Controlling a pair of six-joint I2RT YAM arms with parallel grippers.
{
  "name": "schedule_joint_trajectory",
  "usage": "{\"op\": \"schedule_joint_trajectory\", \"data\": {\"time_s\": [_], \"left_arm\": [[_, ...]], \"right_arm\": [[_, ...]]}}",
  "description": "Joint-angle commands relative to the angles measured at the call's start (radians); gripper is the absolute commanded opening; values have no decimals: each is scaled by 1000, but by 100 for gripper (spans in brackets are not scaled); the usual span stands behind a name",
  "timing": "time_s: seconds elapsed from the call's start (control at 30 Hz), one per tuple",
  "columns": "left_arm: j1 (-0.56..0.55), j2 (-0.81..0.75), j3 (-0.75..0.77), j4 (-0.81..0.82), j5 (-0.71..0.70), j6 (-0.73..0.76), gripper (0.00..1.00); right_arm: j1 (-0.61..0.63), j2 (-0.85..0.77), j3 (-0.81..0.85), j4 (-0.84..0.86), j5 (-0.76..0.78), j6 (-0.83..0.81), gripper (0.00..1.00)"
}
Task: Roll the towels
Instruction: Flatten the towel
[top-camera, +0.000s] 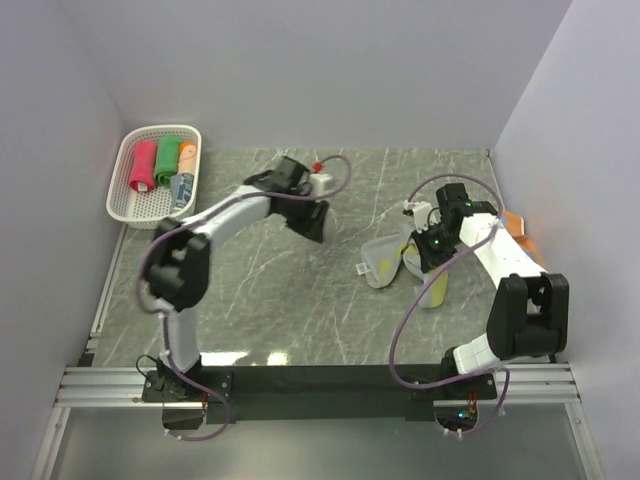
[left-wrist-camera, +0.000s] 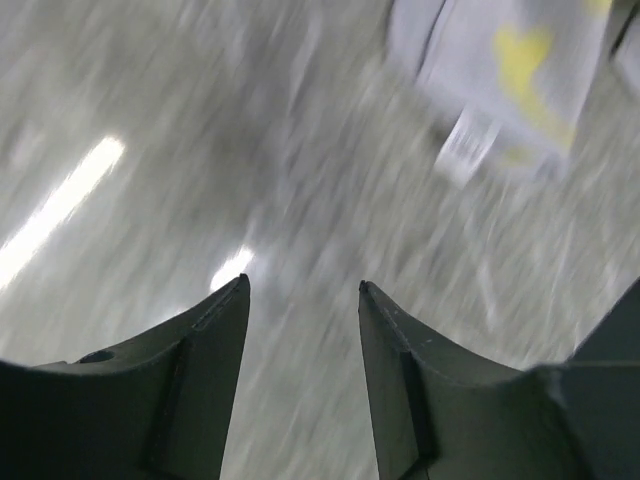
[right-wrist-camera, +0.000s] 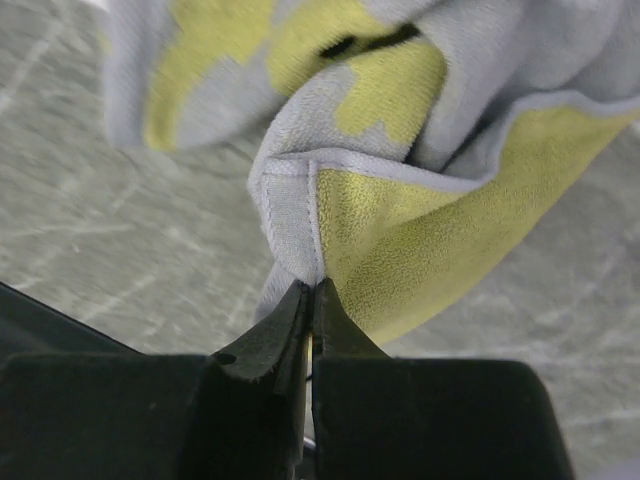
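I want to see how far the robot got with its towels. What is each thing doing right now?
left pincer: open, holding nothing.
grey-and-yellow towel: crumpled, not rolled.
right pincer: shut on the grey-and-yellow towel's edge.
basket: upright, holding four rolls.
pink-red towel: rolled, in the basket.
green towel: rolled, in the basket.
orange towel: rolled, in the basket.
grey-blue towel: rolled, in the basket.
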Motion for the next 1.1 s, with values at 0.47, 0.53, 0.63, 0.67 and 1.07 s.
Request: {"op": "schedule_joint_trajectory", "data": {"time_s": [0.47,0.53,0.63,0.67,1.07], "left_arm": [[-234,496,435,217,79,-328,44],[-234,488,408,213,89,-324,18],[-216,442,346,187,85,-295,0],[-202,418,317,206,85,-298,0],[164,31,101,75,-58,-89,0]], "right_arm": [[-28,-205,-121,-19,129,-122,0],[-26,-202,-123,-13,128,-124,0],[-26,-191,-123,-10,124,-130,0],[-26,-187,-121,-5,124,-133,0],[-28,-141,-2,55,54,-189,0]]}}
